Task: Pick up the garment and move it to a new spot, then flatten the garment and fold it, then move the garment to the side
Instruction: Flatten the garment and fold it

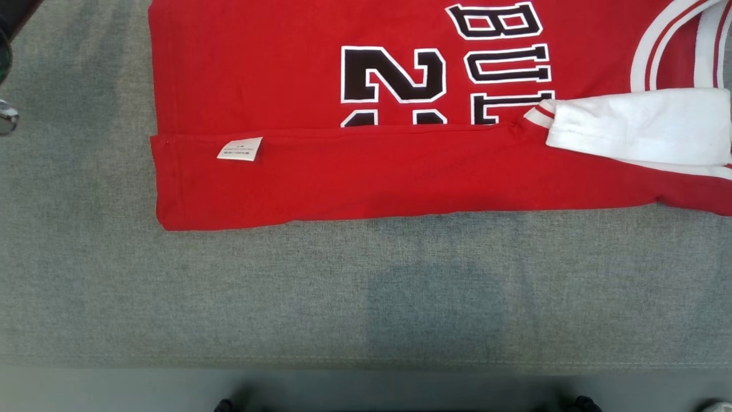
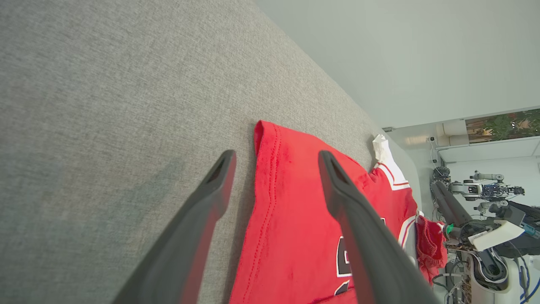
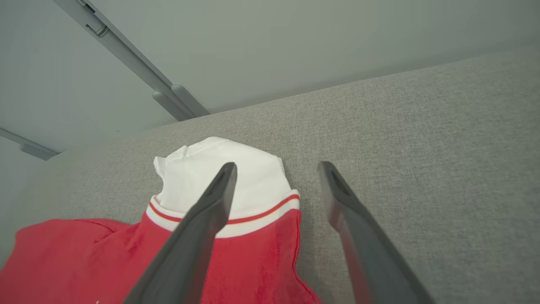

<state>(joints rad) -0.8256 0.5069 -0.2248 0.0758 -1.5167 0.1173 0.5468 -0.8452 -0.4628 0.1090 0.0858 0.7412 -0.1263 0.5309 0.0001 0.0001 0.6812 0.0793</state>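
Head view, surface [image 1: 366, 297]: grey woven cloth, flat, reaching beyond the jersey on the near side and on the left.
jersey [image 1: 354, 183]: red, spread flat on the far half of the surface. Its hem end lies to the left and its shoulder end to the right. Its near long edge is folded over onto the front, and that fold covers the lower part of the print.
left hand [image 2: 276, 158]: in the left wrist view it hovers at the jersey's hem corner with its two dark fingers [image 2: 198, 228] spread wide. One finger is over bare surface, the other over red cloth. Nothing is between them.
right hand [image 3: 277, 169]: in the right wrist view it is at the jersey's sleeve end, fingers [image 3: 198, 236] wide apart and holding nothing. One finger crosses the white sleeve, the other is over bare surface. Whether either tip touches, I cannot tell.
sleeve [image 1: 640, 126]: white with a red-striped cuff band, folded across the jersey's right end.
lettering [image 1: 394, 74]: black with white outline, a "2" and "BUL", partly hidden by the fold.
care label [image 1: 240, 149]: small, white, on the jersey's folded flap near the hem.
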